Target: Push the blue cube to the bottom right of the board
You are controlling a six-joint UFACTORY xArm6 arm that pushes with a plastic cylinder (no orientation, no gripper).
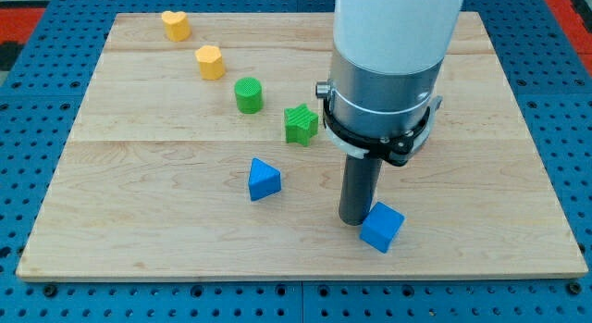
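My tip [355, 221] touches the left side of the blue cube [381, 227] near the bottom edge of the desk [139, 240], with a blue triangular block [264, 180] lying to its left, a green star block [301, 124] behind, and no hand fitted.

My tip [354, 220] down, rod vertical.
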